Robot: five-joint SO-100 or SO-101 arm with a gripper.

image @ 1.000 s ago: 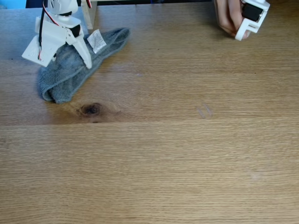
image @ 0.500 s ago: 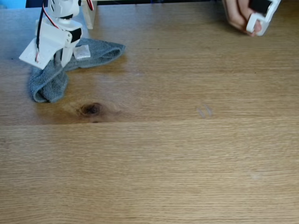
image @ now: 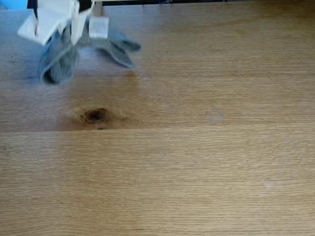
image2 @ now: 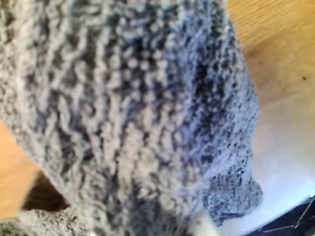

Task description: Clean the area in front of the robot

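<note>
Oak-grain tabletop (image: 197, 162) fills the fixed view: light brown, plank seams running left to right, daylight falling across the far edge. One dark knot (image: 95, 115) sits left of centre. Faint whitish smudges (image: 215, 117) lie right of centre, with a paler one (image: 268, 185) nearer and further right. A sliver of blue (image: 14, 4) shows past the far left corner, and a dark band runs beyond the far edge.

White robot arm (image: 49, 19) is at the far left corner, motion-blurred, red wire visible on it. Gripper (image: 74, 32) is blurred too; how far the fingers are parted cannot be told, though the grey terry cloth (image: 61, 59) hangs bunched from it. One fold droops left toward the table, another trails right to about the plank seam. A white label (image: 98, 27) shows on the cloth's upper part. Pale wooden post (image: 97, 9) stands just behind, at the far edge.

Wrist view: cloth (image2: 128, 113) close up, looped pile out of focus, tabletop (image2: 275, 34) visible at upper right.
</note>
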